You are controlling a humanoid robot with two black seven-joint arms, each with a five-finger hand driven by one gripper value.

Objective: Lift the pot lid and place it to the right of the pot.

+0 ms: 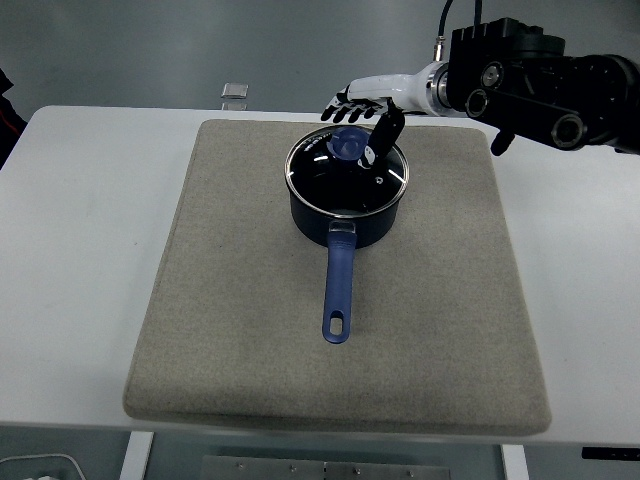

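Pot lid (347, 172) on pot (343, 218), right hand (367, 110) spread above knob

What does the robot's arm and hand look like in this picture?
Only the right arm shows: bulky black housings with round silver joint fittings and a thin black cable rising from the top. The right hand has a white back and wrist, with black fingers.

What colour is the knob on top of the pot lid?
Blue. The knob on the lid shows best in the head view.
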